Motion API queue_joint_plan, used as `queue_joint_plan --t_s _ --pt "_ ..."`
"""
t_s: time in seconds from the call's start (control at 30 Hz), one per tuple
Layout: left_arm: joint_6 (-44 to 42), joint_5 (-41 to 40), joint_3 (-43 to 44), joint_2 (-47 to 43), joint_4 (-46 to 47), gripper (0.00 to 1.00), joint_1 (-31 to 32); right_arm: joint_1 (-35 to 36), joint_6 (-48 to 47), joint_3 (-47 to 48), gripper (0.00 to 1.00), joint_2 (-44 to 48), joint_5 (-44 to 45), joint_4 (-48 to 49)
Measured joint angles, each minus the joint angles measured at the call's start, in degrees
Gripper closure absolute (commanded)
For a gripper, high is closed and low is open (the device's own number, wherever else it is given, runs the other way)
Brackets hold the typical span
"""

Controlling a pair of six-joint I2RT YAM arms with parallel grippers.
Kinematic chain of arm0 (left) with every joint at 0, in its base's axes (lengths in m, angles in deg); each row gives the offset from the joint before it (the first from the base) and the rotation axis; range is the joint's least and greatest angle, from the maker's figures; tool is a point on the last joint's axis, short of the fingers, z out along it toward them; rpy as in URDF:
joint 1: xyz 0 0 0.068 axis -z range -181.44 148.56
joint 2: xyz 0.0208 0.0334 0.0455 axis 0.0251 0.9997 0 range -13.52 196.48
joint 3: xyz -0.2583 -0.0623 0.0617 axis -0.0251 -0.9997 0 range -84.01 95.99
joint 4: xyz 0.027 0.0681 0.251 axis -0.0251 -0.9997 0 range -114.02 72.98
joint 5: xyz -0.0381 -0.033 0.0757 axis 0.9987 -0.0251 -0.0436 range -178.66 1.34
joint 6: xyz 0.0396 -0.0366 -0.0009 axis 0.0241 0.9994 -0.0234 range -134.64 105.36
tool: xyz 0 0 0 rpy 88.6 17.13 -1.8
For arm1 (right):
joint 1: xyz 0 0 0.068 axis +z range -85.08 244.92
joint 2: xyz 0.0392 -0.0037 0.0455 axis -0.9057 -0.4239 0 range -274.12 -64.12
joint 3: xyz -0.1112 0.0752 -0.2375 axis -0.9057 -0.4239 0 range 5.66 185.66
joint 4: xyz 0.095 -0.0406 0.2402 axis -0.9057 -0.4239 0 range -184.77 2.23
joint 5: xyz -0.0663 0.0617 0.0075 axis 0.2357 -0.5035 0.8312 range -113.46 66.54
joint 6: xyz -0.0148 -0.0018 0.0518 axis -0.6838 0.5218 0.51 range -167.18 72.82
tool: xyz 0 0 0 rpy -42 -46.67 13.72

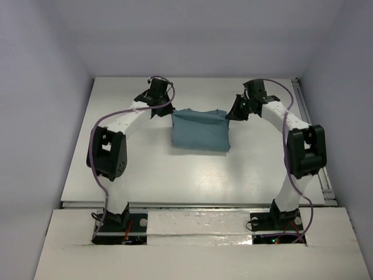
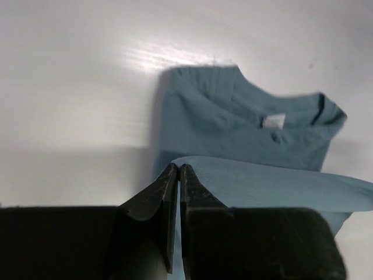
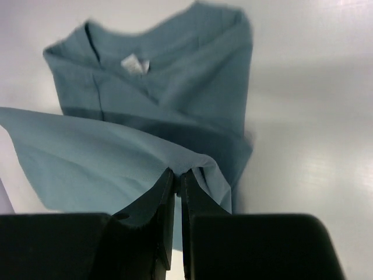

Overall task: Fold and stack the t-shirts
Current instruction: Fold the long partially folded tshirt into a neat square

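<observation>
From above, the teal t-shirt (image 1: 200,130) lies on the worktop (image 1: 175,181) as a rough rectangle: folding seems partway done, with nothing stacked yet. The left wrist view shows the left jaws pinched shut on a lifted fabric edge, with the neck label (image 2: 273,121) beyond. In the right wrist view, the right jaws clamp the opposite corner likewise.

We read this as a robotics lab or test cell, not a home. Two robot arms, the left arm (image 1: 125,119) and the right arm (image 1: 291,131), are bolted to a white mounting board (image 1: 198,224) at the near edge of a plain white table (image 1: 192,181). Purple cables (image 1: 102,189) run loose along them. Pale, featureless walls (image 1: 41,87) box the table in on three sides, perhaps as screening panels. The one household thing is a teal t-shirt (image 1: 201,131).
</observation>
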Motion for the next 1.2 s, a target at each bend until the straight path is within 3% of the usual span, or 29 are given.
queue_joint_plan --t_s 0.23,0.27,0.3,0.37,0.4,0.43,0.47,0.5,0.57,0.63,0.67,0.7,0.73,0.77,0.8,0.83,1.0,1.2 --pt "-1.8 -0.1 12.4 13.5 1.3 0.99 -2.5 -1.4 -0.9 15.3 1.00 -15.3 -0.9 0.9" --pt "-2.1 -0.1 14.3 15.5 1.4 0.92 -2.7 -1.6 -0.9 17.3 1.00 -17.2 -0.8 0.7" --pt "-2.3 -0.1 16.2 17.5 1.1 0.76 -2.9 -1.8 -0.8 18.9 1.00 -18.7 -0.7 0.5" --pt "-3.2 -0.4 19.1 20.5 0.8 0.64 -3.2 -2.1 -0.8 21.3 0.96 -21.2 0.2 0.0" --pt "-3.4 -0.6 19.8 21.2 0.6 0.48 -3.4 -2.3 -0.8 22.0 0.85 -22.0 0.5 -0.4" --pt "-3.7 -0.8 20.0 21.6 0.4 0.41 -3.6 -2.5 -0.8 22.6 0.69 -22.7 0.9 -0.9" --pt "-4.0 -0.9 20.0 21.6 0.0 0.38 -3.9 -2.8 -0.6 23.1 0.43 -23.2 1.2 -1.4" --pt "-4.0 -1.0 20.0 21.4 -0.3 0.35 -4.2 -3.0 -0.6 23.5 0.33 -23.5 1.4 -1.9" --pt "-4.0 -1.2 20.0 20.5 -0.7 0.36 -4.7 -3.3 -1.1 24.9 0.24 -23.8 1.9 -3.3" --pt "-3.7 -1.3 19.2 18.1 -0.5 0.49 -5.0 -3.6 -1.5 25.3 0.24 -23.4 1.8 -3.5" --pt "-3.3 -0.7 17.9 16.0 -0.2 0.58 -5.0 -3.7 -1.5 25.3 0.24 -22.9 1.8 -3.5" --pt "-2.7 0.2 16.2 13.6 0.6 0.78 -5.0 -3.7 -1.7 25.2 0.26 -22.2 1.8 -3.6" --pt "-1.8 1.3 14.1 10.6 1.7 0.85 -4.5 -3.7 -1.7 24.8 0.32 -21.3 1.7 -3.5" --pt "-1.3 2.1 12.4 7.6 2.4 0.91 -3.5 -3.7 -1.7 23.4 0.68 -19.7 1.6 -2.7" --pt "-1.0 2.9 10.8 5.2 3.8 0.99 -2.1 -3.5 -1.9 21.1 0.87 -17.4 1.5 -2.1" --pt "-0.3 4.1 8.9 2.8 5.9 1.00 -0.1 -3.4 -1.2 18.4 1.00 -14.7 1.2 -1.2" --pt "2.0 11.6 1.5 1.0 15.8 1.00 9.3 -2.0 2.2 2.6 1.00 -2.6 -3.5 5.2" --pt "2.3 11.7 -9.2 8.3 17.7 1.00 6.5 2.7 4.5 -8.4 1.00 -2.8 -10.1 11.3"
